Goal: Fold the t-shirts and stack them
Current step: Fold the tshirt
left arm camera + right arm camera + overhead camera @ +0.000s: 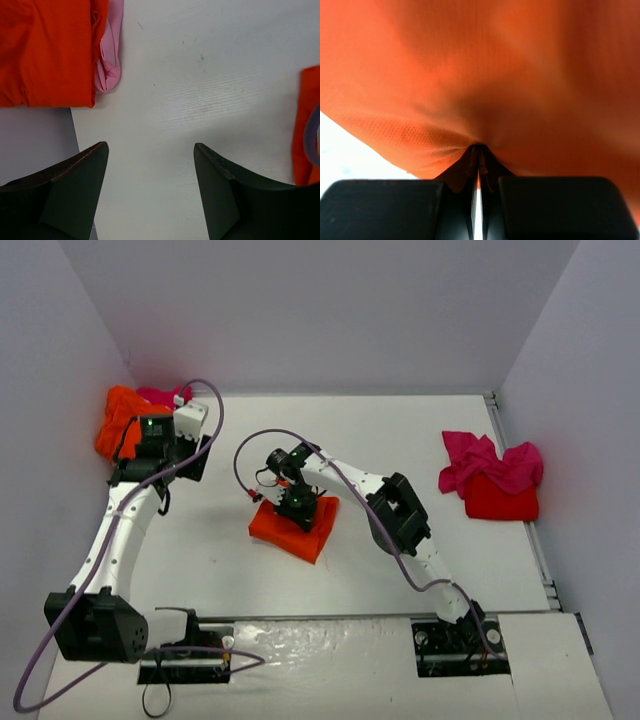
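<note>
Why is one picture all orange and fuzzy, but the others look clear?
Right wrist view: the orange shirt sits right against the camera, so it fills the frame and looks soft. Left wrist view: the table is sharp, tiny marks showing. Top view: clear, with glare on the near strip.

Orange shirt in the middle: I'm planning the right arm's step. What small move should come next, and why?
Probably lift it slightly, ready to carry left. The right gripper is shut on the folded orange shirt, and a pile of orange and pink cloth sits far left, by the open left gripper.
</note>
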